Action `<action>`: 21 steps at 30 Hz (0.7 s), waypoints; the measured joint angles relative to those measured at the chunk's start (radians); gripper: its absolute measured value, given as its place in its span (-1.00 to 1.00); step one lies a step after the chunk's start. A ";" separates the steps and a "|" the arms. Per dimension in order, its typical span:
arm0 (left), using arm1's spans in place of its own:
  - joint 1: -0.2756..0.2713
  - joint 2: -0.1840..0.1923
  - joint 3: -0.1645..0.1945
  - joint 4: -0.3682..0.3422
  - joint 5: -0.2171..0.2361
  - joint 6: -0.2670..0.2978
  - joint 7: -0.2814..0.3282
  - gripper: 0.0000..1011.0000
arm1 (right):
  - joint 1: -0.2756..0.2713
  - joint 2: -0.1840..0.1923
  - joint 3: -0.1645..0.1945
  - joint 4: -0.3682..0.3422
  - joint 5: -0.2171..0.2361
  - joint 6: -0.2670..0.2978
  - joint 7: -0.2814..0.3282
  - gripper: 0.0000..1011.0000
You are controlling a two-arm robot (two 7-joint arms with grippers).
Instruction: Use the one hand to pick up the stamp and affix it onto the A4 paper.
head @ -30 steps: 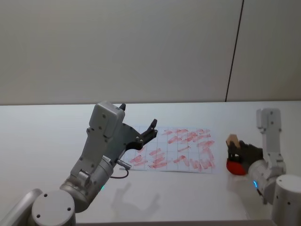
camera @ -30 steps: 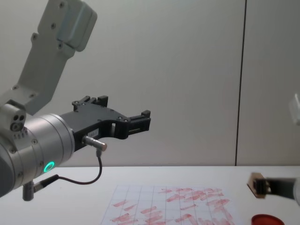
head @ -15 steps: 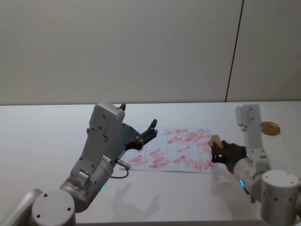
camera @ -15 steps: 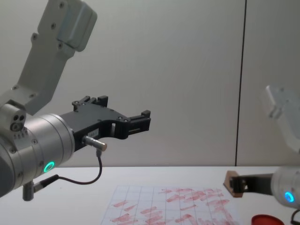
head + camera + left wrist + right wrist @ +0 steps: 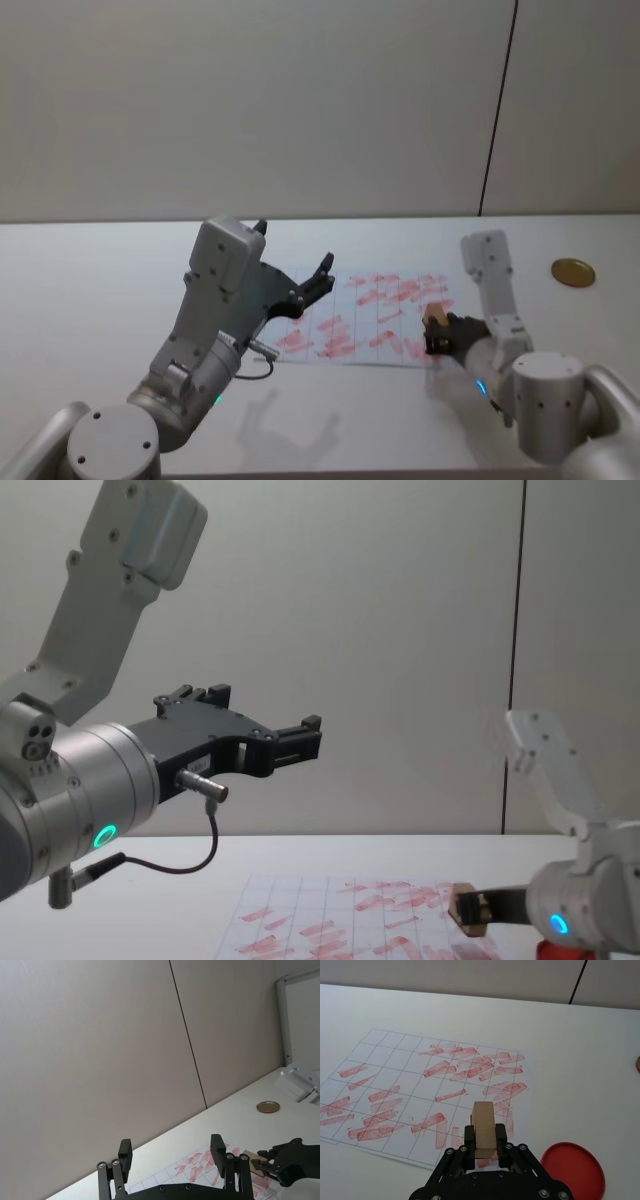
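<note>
Right gripper has come left off the red ink pad and is now over the paper at its near-right corner, forearm low, reaching across. Fingers are clamped on the stamp, held upright; can't tell if it touches the sheet. Pad sits just right of the gripper, gold disc farther right. Left gripper parked high, jaws wide apart, unchanged.

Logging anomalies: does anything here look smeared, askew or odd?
The A4 paper is crowded with smeared, slanted, overlapping red marks. The right hand holds the stamp squarely over its right part; the left hand is raised, open.
</note>
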 joint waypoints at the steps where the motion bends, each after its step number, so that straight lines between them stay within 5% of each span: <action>1: 0.000 0.000 0.000 0.000 0.000 0.000 0.000 0.96 | 0.011 -0.005 0.000 0.015 -0.002 -0.004 0.001 -0.54; 21: 0.000 0.000 0.000 0.000 0.000 0.000 0.000 0.96 | 0.233 -0.091 -0.005 0.450 -0.041 -0.142 0.026 -0.54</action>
